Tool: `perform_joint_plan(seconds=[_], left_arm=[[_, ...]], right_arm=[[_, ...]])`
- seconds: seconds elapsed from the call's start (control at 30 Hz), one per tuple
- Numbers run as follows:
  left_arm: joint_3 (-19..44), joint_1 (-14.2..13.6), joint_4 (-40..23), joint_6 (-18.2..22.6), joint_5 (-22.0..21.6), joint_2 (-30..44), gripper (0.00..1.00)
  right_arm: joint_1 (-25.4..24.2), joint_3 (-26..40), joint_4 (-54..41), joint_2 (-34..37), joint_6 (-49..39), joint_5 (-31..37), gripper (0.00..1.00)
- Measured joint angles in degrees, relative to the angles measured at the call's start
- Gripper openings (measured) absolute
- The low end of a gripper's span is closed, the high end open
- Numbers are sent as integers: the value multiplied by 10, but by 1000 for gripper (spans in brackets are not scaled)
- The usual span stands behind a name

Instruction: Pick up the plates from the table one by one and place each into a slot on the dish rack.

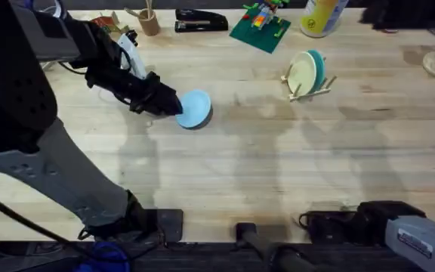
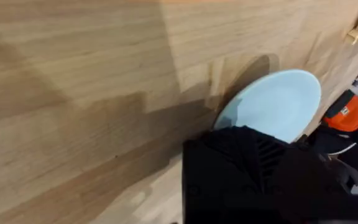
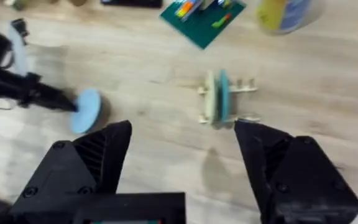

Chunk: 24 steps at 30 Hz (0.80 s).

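Over on the pale, grainy wooden table [image 1: 278,166], the left gripper [image 1: 174,106] is clenched on one smooth round light-blue plate [image 1: 195,109]. Two more, cream and teal, stand in the dowel dish rack [image 1: 308,89]. Right gripper [image 3: 182,140] spread wide, holding nothing.

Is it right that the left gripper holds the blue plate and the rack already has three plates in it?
Not quite. The rack has two plates, one cream and one teal, as the overhead view shows. The rest is right: the left gripper holds the blue plate.
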Motion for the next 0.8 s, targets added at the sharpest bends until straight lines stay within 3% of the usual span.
perform_joint_plan(seconds=[0.33, 0.8], left_arm=[[0, 0, 4, 0, 1, 0, 43], [0, 0, 8, 0, 2, 0, 42]], right_arm=[[4, 0, 1, 113, 67, -162, 994], [128, 0, 18, 250, 124, -192, 995]])
